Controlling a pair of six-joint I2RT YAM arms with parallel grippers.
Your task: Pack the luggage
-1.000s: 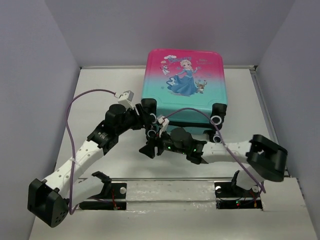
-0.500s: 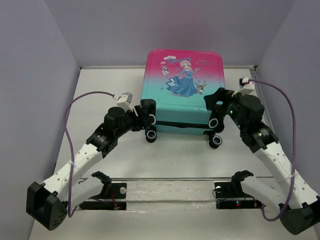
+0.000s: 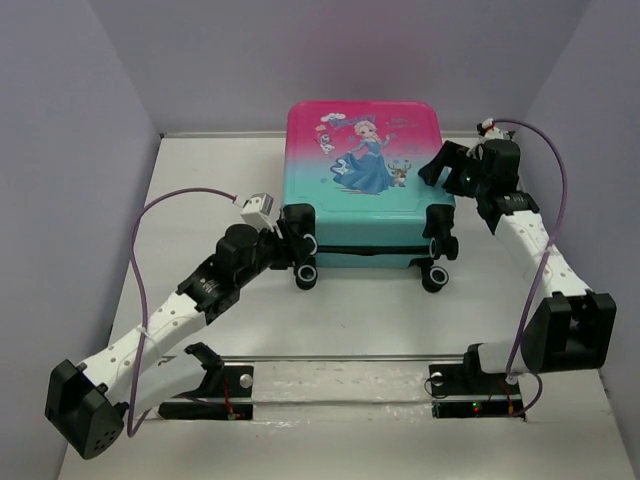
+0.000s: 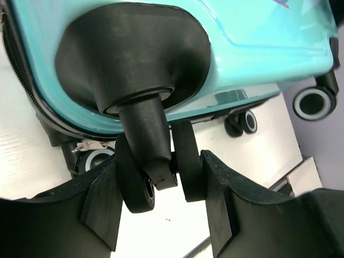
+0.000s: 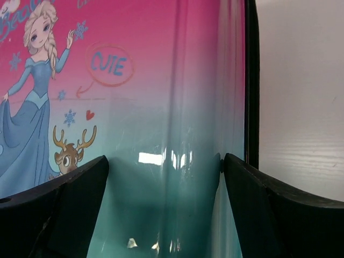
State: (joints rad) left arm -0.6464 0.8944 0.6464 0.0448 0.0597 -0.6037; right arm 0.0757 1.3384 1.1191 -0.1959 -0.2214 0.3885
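The luggage (image 3: 362,205), a closed pink-to-teal suitcase with a princess print, lies flat at the back middle of the table, its black wheels toward me. My left gripper (image 3: 298,238) is at its front left corner. In the left wrist view the gripper (image 4: 161,159) is shut on the twin caster wheel (image 4: 133,185), a finger against each side, under the teal shell (image 4: 258,43). My right gripper (image 3: 441,166) hovers at the suitcase's right edge. The right wrist view shows it (image 5: 164,161) open, its fingers spread over the glossy lid (image 5: 161,80), nothing between them.
The white table (image 3: 200,190) is walled in by pale panels on three sides. A metal rail (image 3: 340,357) with both arm bases runs along the near edge. Purple cables (image 3: 140,290) loop off each wrist. More wheels (image 3: 436,278) stick out at the suitcase's front right.
My right arm swung from the suitcase's front left corner out to its right edge, and its gripper opened. The suitcase barely moved. My left gripper stayed on the wheel.
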